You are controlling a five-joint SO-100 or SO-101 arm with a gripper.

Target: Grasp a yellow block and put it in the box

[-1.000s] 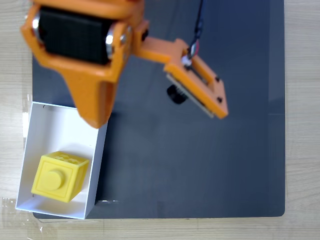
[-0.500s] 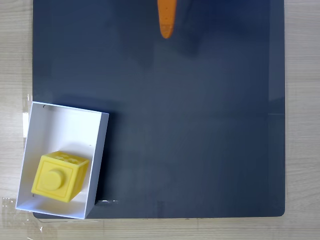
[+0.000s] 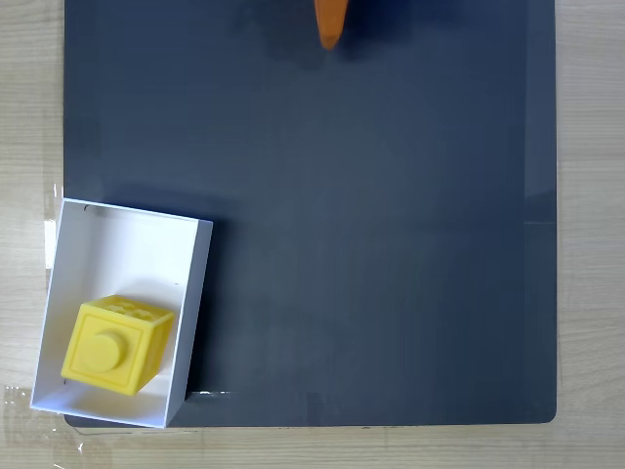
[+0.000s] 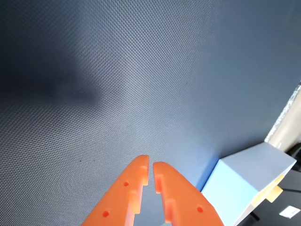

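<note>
Now my gripper [image 4: 151, 165] has its two orange fingers nearly together, only a thin slit between the tips, and nothing held between them, above bare dark mat [image 4: 117, 84]. In the fixed view its tip [image 3: 329, 24] pokes in at the mat's top edge, well apart from the box [image 3: 117, 244]. The yellow block [image 3: 115, 344] sits inside the white box at the mat's lower left corner, stud face up.
</note>
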